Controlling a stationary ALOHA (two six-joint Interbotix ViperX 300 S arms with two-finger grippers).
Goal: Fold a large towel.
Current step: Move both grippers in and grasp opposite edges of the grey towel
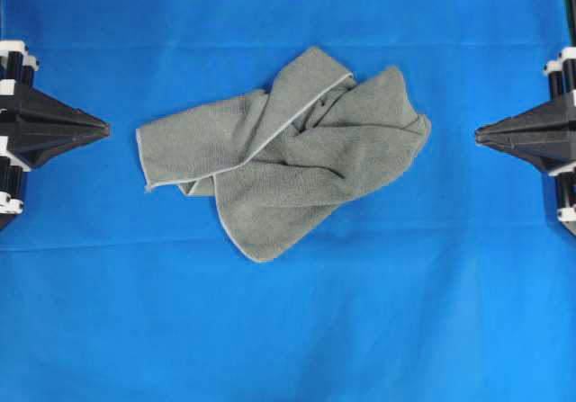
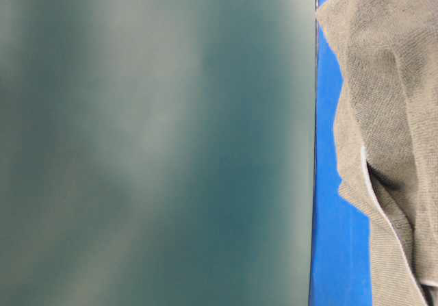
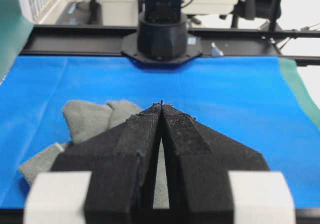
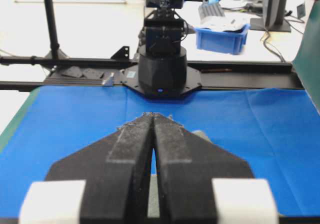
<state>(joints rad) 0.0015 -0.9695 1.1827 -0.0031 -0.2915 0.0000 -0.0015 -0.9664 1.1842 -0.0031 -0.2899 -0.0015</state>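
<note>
The towel (image 1: 288, 150) lies crumpled and twisted on the blue-covered surface (image 1: 288, 330), one hemmed flap crossing over its middle. The left end effector (image 1: 103, 129) sits well apart to the towel's left, clenched and empty; the right end effector (image 1: 480, 134) sits apart to its right, likewise clenched and empty. Beyond the towel in the right wrist view stands a blue bin (image 4: 222, 37).

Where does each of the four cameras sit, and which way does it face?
Overhead: above, looking straight down on the crumpled towel, left gripper and right gripper shut at the sides.
Table-level: low, mostly blocked by a blurred dark-green surface; no robot parts.
Left wrist: behind its shut gripper, facing the right arm's base.
Right wrist: behind its shut gripper, facing the left arm's base.
Shared: all show the blue covering.
</note>
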